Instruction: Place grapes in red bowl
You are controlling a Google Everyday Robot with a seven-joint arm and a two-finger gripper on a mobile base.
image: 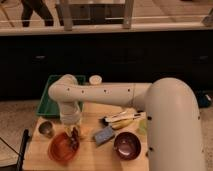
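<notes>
The red bowl [59,150] sits at the front left of the wooden table [95,159]. My arm reaches in from the right and bends down, so my gripper [74,139] hangs over the bowl's right side. A small dark bunch, the grapes [75,145], shows at the gripper's tip just above the bowl's inside. The gripper is shut on the grapes.
A small metal cup [46,129] stands left of the gripper. A blue sponge [103,134], a yellow banana [125,123] and a dark maroon bowl [127,145] lie to the right. A green tray [47,102] is behind, with a white round lid [95,79] just right of it.
</notes>
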